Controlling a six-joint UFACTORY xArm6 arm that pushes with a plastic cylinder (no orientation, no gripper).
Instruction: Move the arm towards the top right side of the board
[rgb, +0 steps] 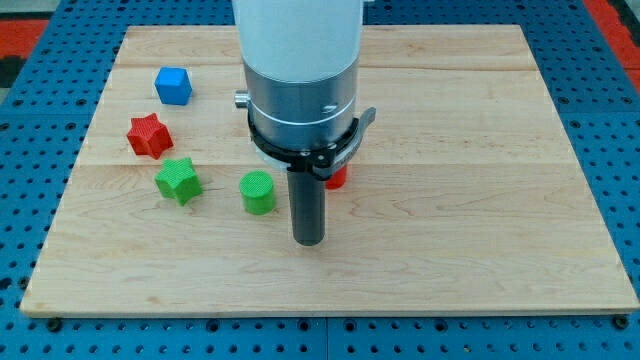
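My tip (309, 241) rests on the wooden board (480, 200), below the board's middle. A green cylinder (258, 192) stands just to the left of the tip, a small gap apart. A red block (337, 178) sits just above and right of the tip, mostly hidden behind the rod and its collar, so its shape cannot be made out. A green star block (179, 181) lies further left. A red star block (149, 135) is above it, and a blue cube (173, 85) is near the top left.
The arm's white and grey body (300, 70) rises over the board's middle and hides what lies behind it. A blue perforated table (610, 120) surrounds the board.
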